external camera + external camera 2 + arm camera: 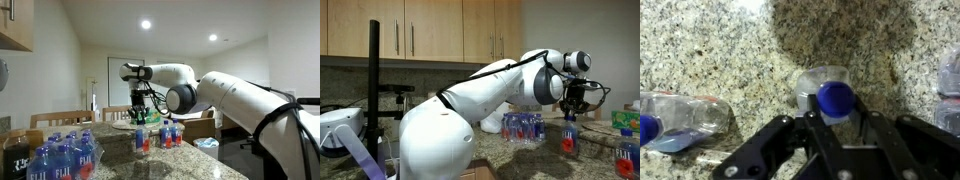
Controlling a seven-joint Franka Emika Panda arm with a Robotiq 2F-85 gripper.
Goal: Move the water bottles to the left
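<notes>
A speckled granite counter (150, 165) is being seen in a kitchen under wooden wall cabinets (440, 30); the gripper (837, 120) is being held pointing down over it, nearly shut, its fingers (812, 122) being pressed around the blue cap of one water bottle (823, 82); in both exterior views this bottle (141, 140) (568, 137) is being carried upright beneath the gripper (140, 112) (570, 108), though whether its base is touching the stone cannot be told; two further bottles (171, 132) are being shown standing just beside it, toward the counter's far edge; another bottle (685, 112) is being caught nearby in the wrist view; a wrapped FIJI pack (60, 158) is being seen at the near corner.
</notes>
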